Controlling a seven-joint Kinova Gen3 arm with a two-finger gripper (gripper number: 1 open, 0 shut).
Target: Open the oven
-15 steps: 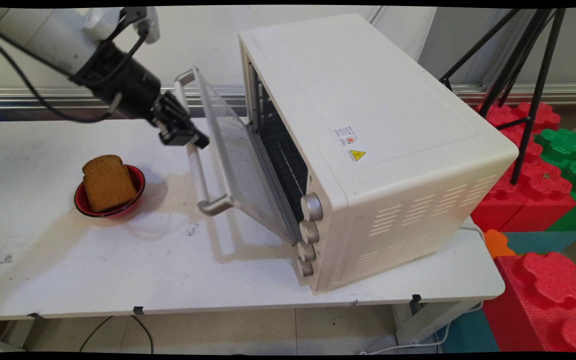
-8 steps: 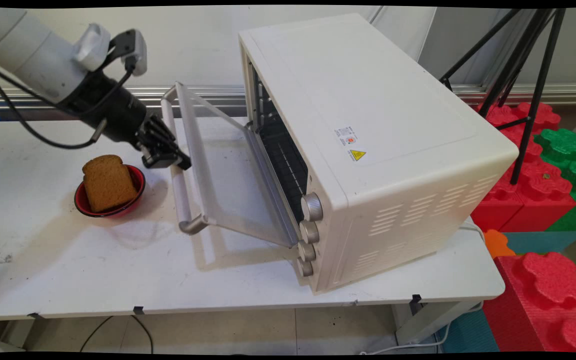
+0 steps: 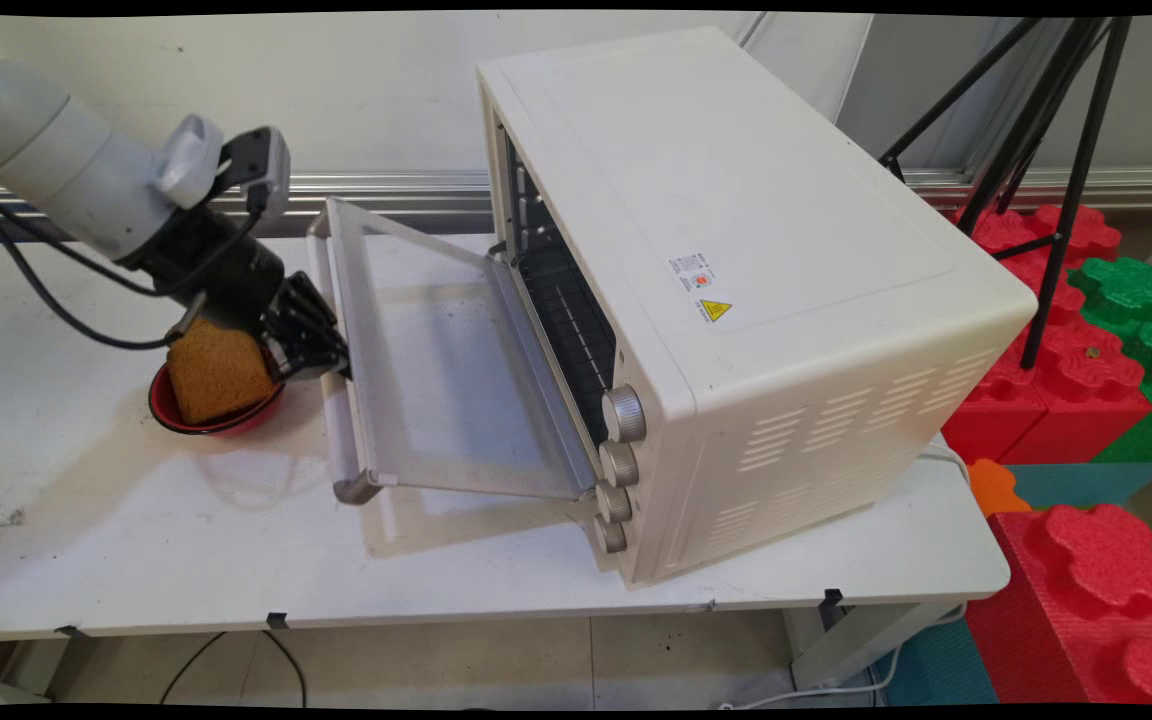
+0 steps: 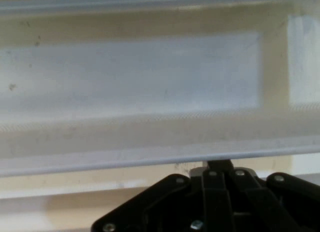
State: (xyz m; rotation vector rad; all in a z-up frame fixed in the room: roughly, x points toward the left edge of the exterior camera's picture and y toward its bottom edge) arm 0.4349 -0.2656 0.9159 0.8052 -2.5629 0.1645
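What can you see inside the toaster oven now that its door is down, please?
Inside the toaster oven, past the open door, a dark cavity with a wire rack shows. No food is visible; the housing hides the deeper interior.

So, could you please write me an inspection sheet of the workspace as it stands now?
Surface: white table, scuffed with dark marks at its left.
Things: cream toaster oven, glass door lowered nearly flat, wire rack inside; slice of brown bread in a red bowl.
Clutter: nothing seen.
Gripper: black gripper at the door's handle, beside the bowl.
Cables: black cables hanging from the arm; more under the table.
Surroundings: black tripod, red and green foam blocks, wall behind.
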